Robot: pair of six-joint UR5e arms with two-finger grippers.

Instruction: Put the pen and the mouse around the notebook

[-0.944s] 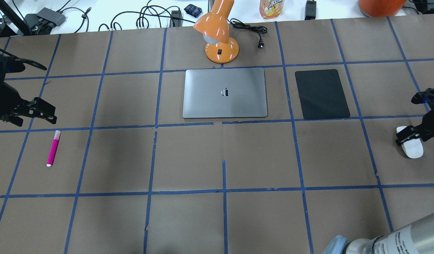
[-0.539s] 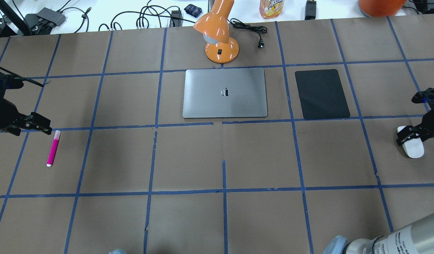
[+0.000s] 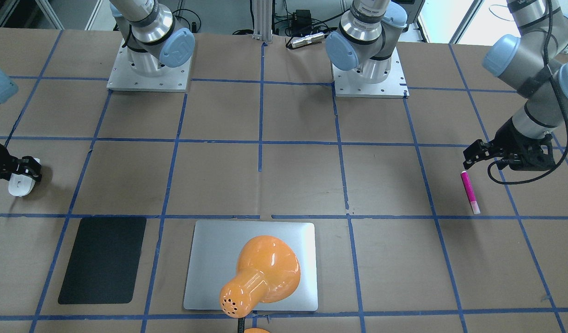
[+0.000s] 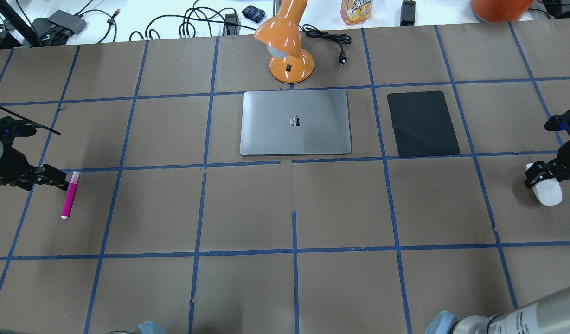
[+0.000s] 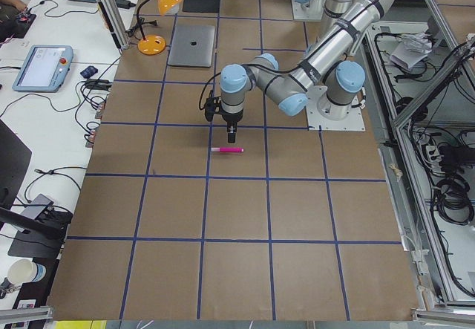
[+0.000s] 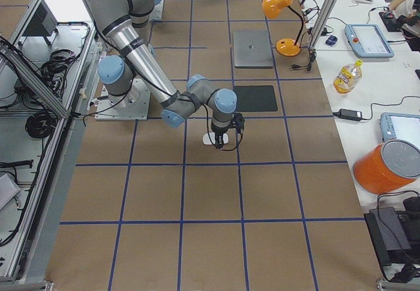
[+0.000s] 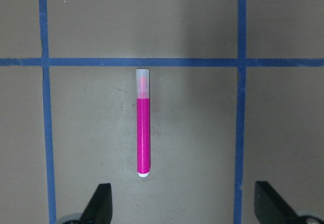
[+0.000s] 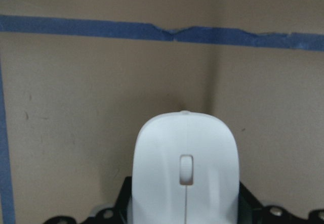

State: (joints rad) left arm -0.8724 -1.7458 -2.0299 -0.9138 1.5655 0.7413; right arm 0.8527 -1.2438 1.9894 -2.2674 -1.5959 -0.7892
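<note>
**A:** Where was the pen (image 4: 69, 195)?

**B:** It lay flat on the brown-papered table (image 4: 340, 208), well to the left of the notebook (image 4: 295, 122) in the overhead view. Its clear cap end stopped just short of a blue tape line (image 7: 152, 61).

**A:** And the left gripper (image 4: 57, 180)?

**B:** It hung beside the cap end of the pen. The wrist camera showed its fingertips (image 7: 103, 201) spread wide with nothing between them, and the pen lay ahead of them, untouched.

**A:** What about the mouse (image 4: 548, 192)?

**B:** It sat at the opposite end of the table, past the black mat (image 4: 422, 123) and well away from the notebook. The right gripper (image 4: 542, 176) was clamped on it. In the wrist view its dark jaws pressed against both flanks of the white shell, and the scroll mark faced up.

**A:** Was the mouse lifted?

**B:** That could not be told. It was very low, with its shadow close beside it.

**A:** And the notebook itself?

**B:** It lay closed and square to the tape grid, just in front of the orange desk lamp (image 4: 287, 46), and neither arm was near it.
</note>
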